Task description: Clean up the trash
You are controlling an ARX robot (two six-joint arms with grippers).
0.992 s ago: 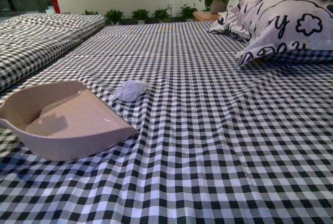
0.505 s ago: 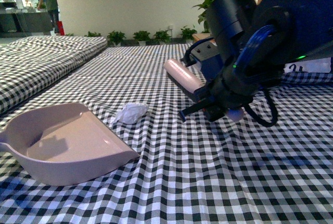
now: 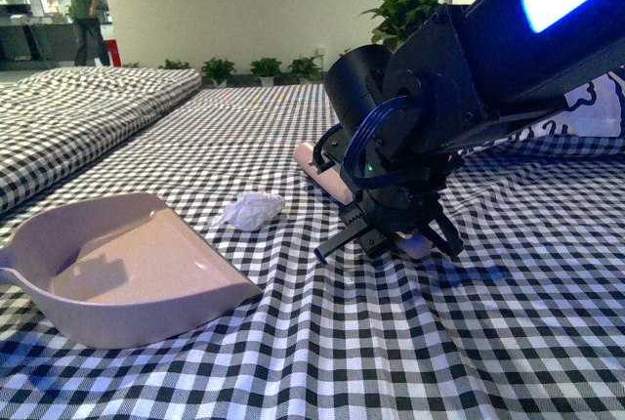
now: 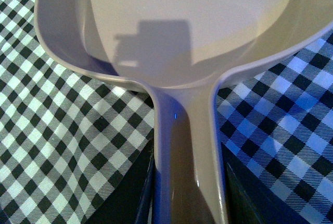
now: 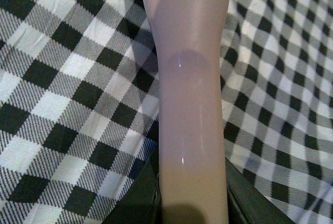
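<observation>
The trash, a small crumpled white paper wad, lies on the checked bedsheet just beyond the far lip of the pinkish-beige dustpan. My left gripper is shut on the dustpan handle; the pan holds nothing. In the front view this gripper is out of sight. My right gripper is shut on the pink brush handle and hangs low over the sheet, to the right of the wad. The brush's far end lies right of the wad and a little beyond it, apart from it.
A white pillow with black prints shows behind my right arm at the far right. A second checked bed lies at the left. Potted plants line the back wall, and a person walks at the back left.
My right arm came into view with the brush, then moved down and left towards the wad. The dustpan and the wad have stayed about where they were.
</observation>
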